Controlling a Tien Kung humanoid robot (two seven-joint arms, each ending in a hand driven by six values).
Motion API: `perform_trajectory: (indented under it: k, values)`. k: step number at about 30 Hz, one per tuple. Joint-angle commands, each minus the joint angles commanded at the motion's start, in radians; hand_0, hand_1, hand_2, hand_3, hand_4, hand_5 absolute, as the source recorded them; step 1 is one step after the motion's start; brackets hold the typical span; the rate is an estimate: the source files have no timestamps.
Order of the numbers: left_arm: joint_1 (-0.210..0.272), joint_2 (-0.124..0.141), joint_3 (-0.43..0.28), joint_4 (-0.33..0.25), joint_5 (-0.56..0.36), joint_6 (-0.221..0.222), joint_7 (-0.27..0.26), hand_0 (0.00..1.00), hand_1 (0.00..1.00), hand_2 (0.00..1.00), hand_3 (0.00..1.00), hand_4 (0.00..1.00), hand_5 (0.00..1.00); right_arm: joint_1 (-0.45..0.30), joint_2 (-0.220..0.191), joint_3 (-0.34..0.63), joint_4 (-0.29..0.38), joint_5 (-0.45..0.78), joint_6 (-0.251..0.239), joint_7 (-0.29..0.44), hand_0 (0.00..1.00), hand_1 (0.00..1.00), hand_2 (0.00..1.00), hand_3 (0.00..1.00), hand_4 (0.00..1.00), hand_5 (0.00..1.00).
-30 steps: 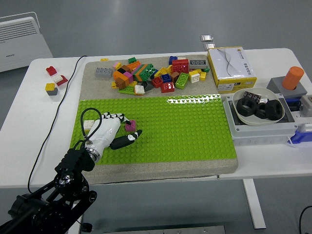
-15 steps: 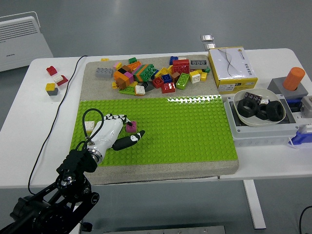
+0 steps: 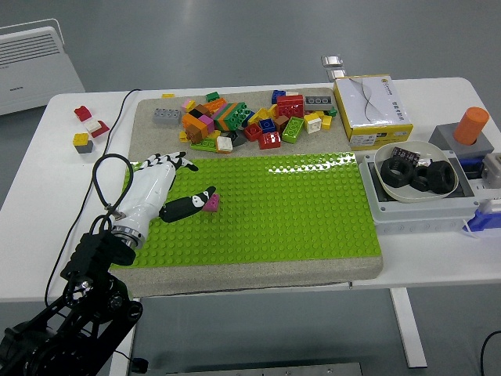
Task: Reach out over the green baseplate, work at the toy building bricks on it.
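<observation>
Green baseplate (image 3: 297,204) lies centre frame on a grey mat (image 3: 258,266), w/ a loose brick pile (image 3: 250,121) just above it on the mat's upper part. Small pink brick (image 3: 210,204) sits at the plate's left-centre, below the left hand's thumb tip. Left hand (image 3: 153,192) is over the plate's left edge, fingers spread toward upper right, thumb out sideways; it's not pinching the brick. Yellow box (image 3: 372,110) upper right; bowl of black rings (image 3: 416,174) at right.

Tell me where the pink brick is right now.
In the head view, the pink brick is on the left part of the green baseplate, below the thumb tip of the left hand.
</observation>
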Motion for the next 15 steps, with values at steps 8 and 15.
perform_trajectory:
  k: [8,15]
  values:
    - [-0.008,0.004,0.053,0.041,-0.025,-0.001,0.007,0.976,0.915,0.919,0.639,0.814,0.529,0.001,0.004,0.019,0.000,-0.013,-0.001,0.002,0.670,0.665,0.734,0.753,0.759,0.962]
    - [-0.045,-0.007,0.105,0.119,-0.040,0.008,-0.007,0.976,0.914,0.917,0.636,0.808,0.518,0.005,0.001,0.053,0.000,-0.039,0.003,0.005,0.668,0.666,0.732,0.753,0.761,0.964]
